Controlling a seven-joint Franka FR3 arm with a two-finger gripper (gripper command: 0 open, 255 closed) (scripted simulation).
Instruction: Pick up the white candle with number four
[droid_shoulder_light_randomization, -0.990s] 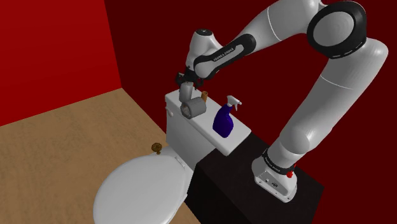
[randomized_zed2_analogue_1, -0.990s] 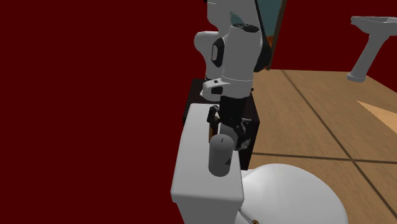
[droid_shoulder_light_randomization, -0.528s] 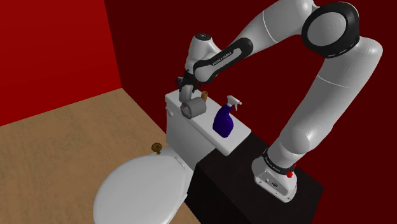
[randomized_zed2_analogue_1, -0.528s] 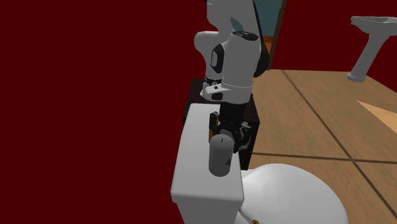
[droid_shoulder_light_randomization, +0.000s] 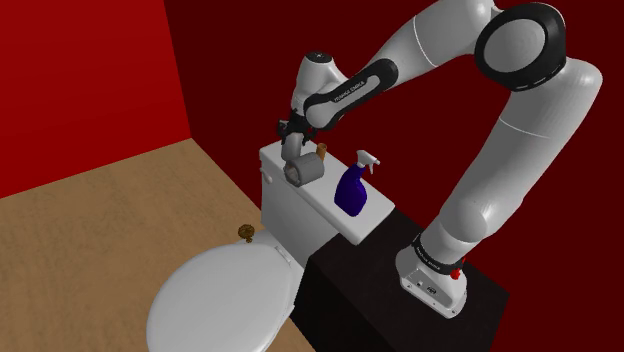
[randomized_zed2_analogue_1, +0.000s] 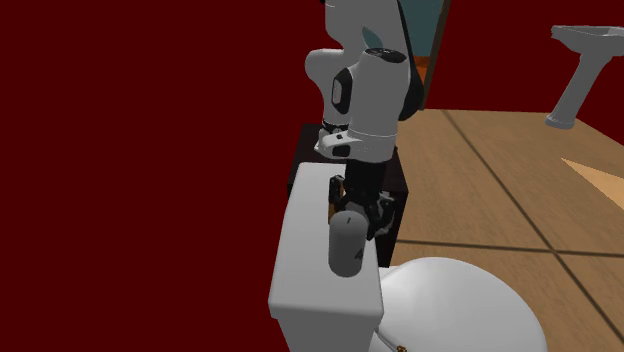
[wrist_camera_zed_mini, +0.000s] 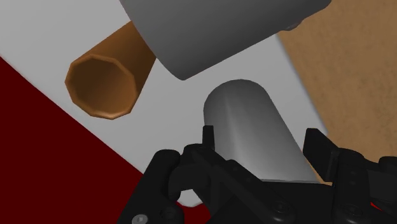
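My shoulder camera overlooks the tank (droid_shoulder_light_randomization: 287, 212) from behind the stand (droid_shoulder_light_randomization: 395, 322); the second faces back closely; the wrist hugs it.

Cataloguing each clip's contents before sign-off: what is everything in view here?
toilet: 1, white, lid down, tank against the red wall
near cylinder: 1, grey, on the tank, at the end effector
second cylinder: 1, grey, on the tank beside it
tube: 1, brown, on the tank by the cylinders
spray bottle: 1, blue, on the tank
small object: 1, brown, low beside the toilet
pedestal sink: 1, white, across the wooden floor
stand: 1, black, next to the toilet
arm: 1, white with dark joints
end effector: 1, black, over the tank
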